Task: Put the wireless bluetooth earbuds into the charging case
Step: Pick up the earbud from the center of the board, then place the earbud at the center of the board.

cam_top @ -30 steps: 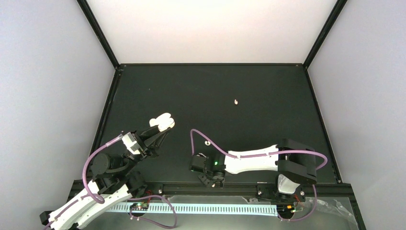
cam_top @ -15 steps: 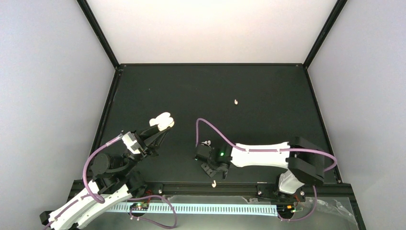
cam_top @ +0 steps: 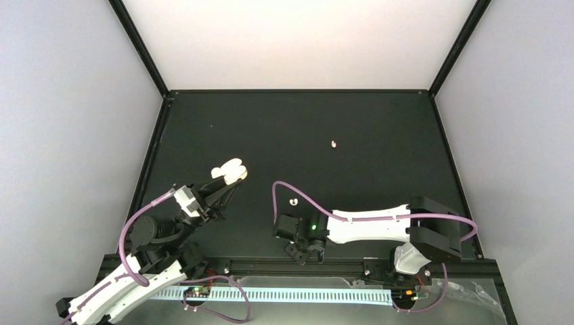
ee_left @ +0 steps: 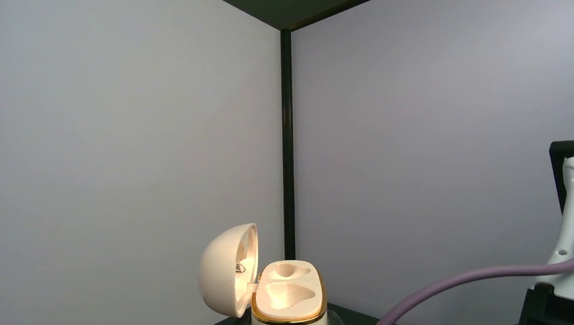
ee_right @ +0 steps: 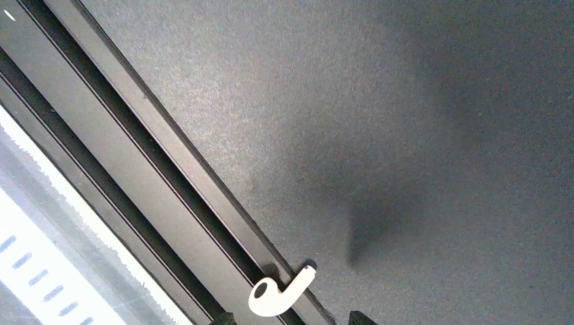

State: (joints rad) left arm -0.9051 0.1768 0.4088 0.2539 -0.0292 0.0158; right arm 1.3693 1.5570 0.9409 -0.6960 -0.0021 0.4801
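Note:
The cream charging case (ee_left: 290, 298) stands upright with its lid (ee_left: 229, 277) swung open to the left, and both wells are empty. My left gripper (cam_top: 223, 183) is shut on the case (cam_top: 229, 170) and holds it above the table's left side. One slim stemmed earbud (ee_right: 281, 294) lies on the black front rail (ee_right: 169, 169), just ahead of my right gripper (ee_right: 291, 318), whose jaws are open and touch nothing. In the top view that gripper (cam_top: 306, 254) hides this earbud. Two more earbuds lie on the mat, one at mid table (cam_top: 293, 201) and one farther back (cam_top: 334, 143).
The black mat (cam_top: 379, 135) ends at the front rail (cam_top: 352, 261). Beyond the rail runs a white slotted strip (cam_top: 284, 295). Grey walls close the left, right and back. A purple cable (cam_top: 284, 193) loops above the right wrist.
The right gripper drew back from the rail, leaving the stemmed earbud on it, then returned over it with its jaws wider. The left arm and case stayed still.

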